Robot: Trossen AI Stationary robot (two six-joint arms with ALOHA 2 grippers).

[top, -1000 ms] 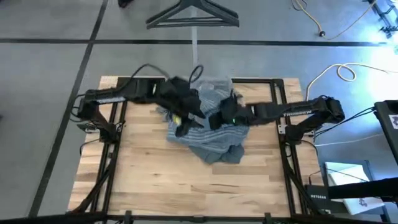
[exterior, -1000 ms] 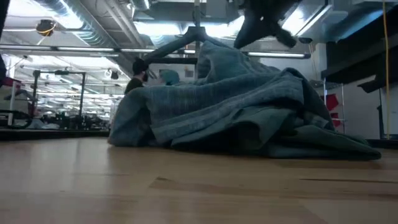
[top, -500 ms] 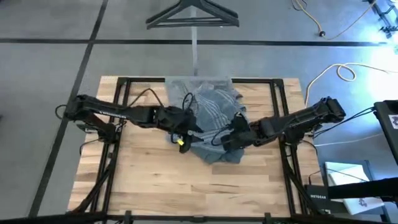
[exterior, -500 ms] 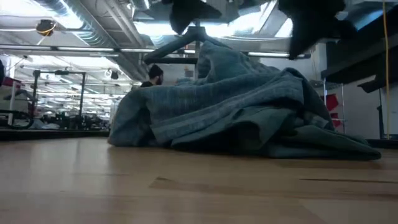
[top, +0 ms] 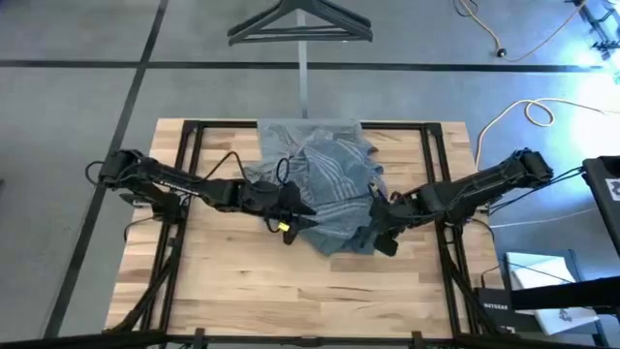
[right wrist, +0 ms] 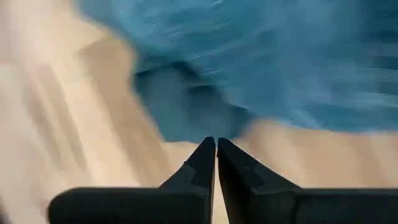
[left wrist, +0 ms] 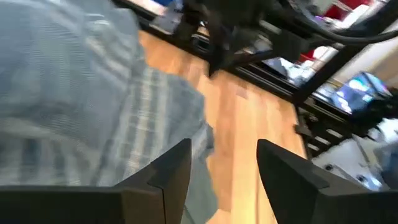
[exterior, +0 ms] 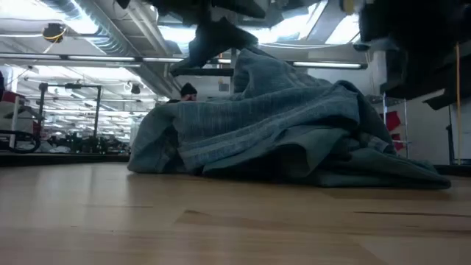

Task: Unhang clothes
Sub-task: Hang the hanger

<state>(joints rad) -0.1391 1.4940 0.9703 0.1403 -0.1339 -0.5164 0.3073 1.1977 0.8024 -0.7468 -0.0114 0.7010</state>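
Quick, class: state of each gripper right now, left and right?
Left gripper: open, holding nothing, at the striped shirt's edge.
Right gripper: closed, empty, just short of the shirt.

Two dark jointed arms with looping black cables, a small yellow-green mark on the left one

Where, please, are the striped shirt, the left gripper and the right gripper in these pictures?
striped shirt (top: 329, 184): high view, on its pale-striped middle.
left gripper (left wrist: 224, 165): left wrist view, in the gap between its open fingers.
right gripper (right wrist: 216, 155): right wrist view, where its shut fingertips meet.
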